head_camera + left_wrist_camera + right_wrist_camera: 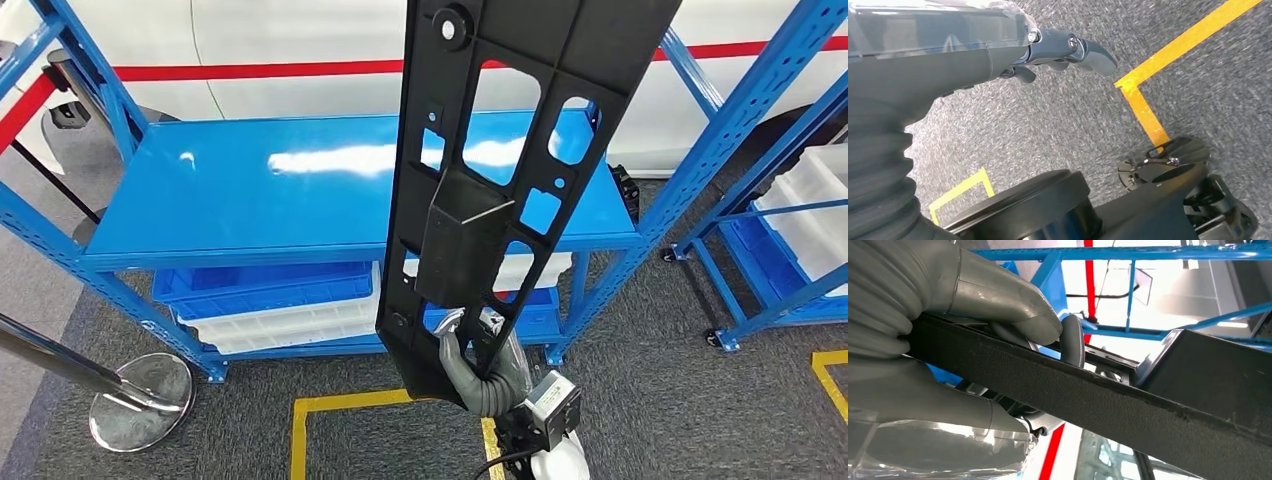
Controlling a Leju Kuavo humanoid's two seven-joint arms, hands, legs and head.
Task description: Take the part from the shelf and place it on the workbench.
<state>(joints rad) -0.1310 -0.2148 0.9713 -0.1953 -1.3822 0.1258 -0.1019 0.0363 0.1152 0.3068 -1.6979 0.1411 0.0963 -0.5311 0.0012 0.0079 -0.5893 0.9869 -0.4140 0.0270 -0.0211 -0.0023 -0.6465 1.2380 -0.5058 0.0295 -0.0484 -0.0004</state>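
Fingers of the right hand are wrapping the lower end of the part, the thick grey thumb lying over one face and the darker ones curling behind, as the right wrist view is showing close up. In the head view the part is standing nearly upright through the centre of the frame, its top running out past the upper edge, its foot sitting in the hand at lower centre; it is hanging in front of the shelf, clear of the blue deck.

It is a long, flat, black moulded panel, pierced by many cut-outs, with a raised boxy housing at mid-length and a round boss near the top. The edge in the right wrist view is looking finely grained and matt, so I am judging it as rigid plastic: light for its length, stiff enough to hold its line, and not slippery. Held at one end, though, it is likely top-heavy and inclined to swing; a hold nearer the housing, or through a cut-out, would steady it better.

The left hand is hanging over speckled grey carpet crossed by yellow floor tape, its dark fingers extended with nothing in them.

The shelf is glossy blue painted steel, catching bright reflections, with blue and translucent white bins stacked beneath.
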